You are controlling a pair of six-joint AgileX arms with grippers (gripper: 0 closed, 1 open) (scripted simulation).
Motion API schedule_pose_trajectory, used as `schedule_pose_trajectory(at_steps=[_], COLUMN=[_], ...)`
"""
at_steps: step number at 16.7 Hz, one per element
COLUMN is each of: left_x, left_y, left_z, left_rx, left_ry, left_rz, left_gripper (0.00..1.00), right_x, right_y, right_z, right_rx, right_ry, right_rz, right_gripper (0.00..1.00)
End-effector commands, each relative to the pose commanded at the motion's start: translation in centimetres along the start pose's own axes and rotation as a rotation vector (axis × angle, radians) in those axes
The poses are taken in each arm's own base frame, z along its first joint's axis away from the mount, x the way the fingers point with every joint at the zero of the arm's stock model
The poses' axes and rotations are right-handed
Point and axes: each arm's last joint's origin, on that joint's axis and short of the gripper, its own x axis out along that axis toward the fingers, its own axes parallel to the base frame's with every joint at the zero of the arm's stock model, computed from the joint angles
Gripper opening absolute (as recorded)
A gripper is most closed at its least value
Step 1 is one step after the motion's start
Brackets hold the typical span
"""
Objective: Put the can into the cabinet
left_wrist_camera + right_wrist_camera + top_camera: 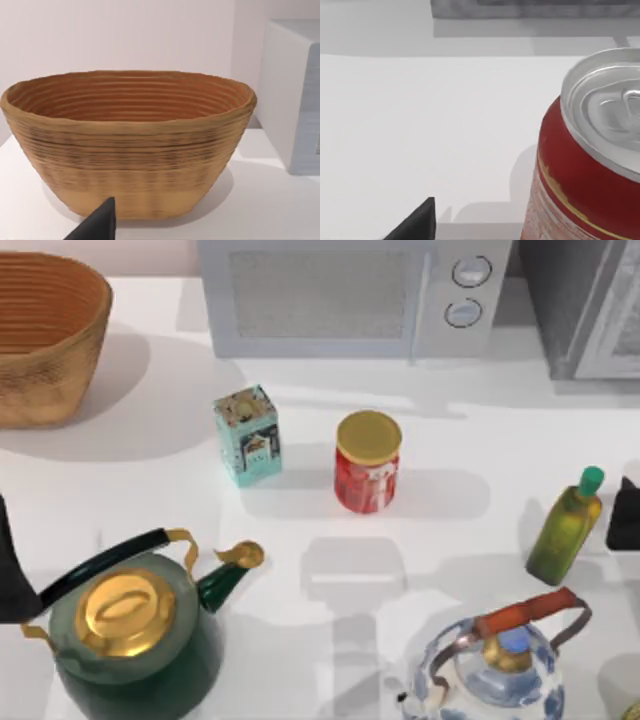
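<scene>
The can (580, 165) is red with a silver pull-tab top. It stands upright on the white table, close in front of my right wrist camera, with a dark part of my right gripper (415, 225) beside it and apart from it. In the top view my right gripper (625, 515) is a black shape at the table's right edge. The cabinet (585, 310), grey and speckled with a paler framed door, stands at the back right, and its base (535, 7) lies beyond the can. My left arm (10, 570) is parked at the left edge.
A woven basket (45, 340) sits back left and a white microwave (350, 300) back centre. A teal box (247, 435) and a red jar with gold lid (367, 462) stand mid-table. A green kettle (130, 635), a blue-white kettle (500, 665) and an oil bottle (565, 530) are in front.
</scene>
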Motion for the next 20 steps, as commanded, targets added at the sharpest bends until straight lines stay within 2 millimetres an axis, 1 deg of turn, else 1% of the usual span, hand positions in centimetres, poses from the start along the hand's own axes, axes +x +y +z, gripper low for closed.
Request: schedule_pose_trajectory(at_steps=[3,5,10,20], left_x=[0.0,0.0,0.0,0.0], left_y=[0.0,0.0,0.0,0.0], left_z=[0.0,0.0,0.0,0.0], left_rx=[0.000,0.000,0.000,0.000], left_ry=[0.000,0.000,0.000,0.000], left_rz=[0.000,0.000,0.000,0.000], left_gripper=[1.00,1.00,1.00,1.00], right_x=[2.3,3.4,3.7,3.7], right_y=[-0.3,-0.5,-0.6,-0.6], right_z=[-0.4,-0.4,-0.4,-0.4], right_rx=[0.001,-0.001,-0.002,-0.002], right_ry=[-0.010,-0.031,-0.036,-0.036], right_rz=[0.003,0.005,0.005,0.005], right_gripper=[1.00,1.00,1.00,0.25])
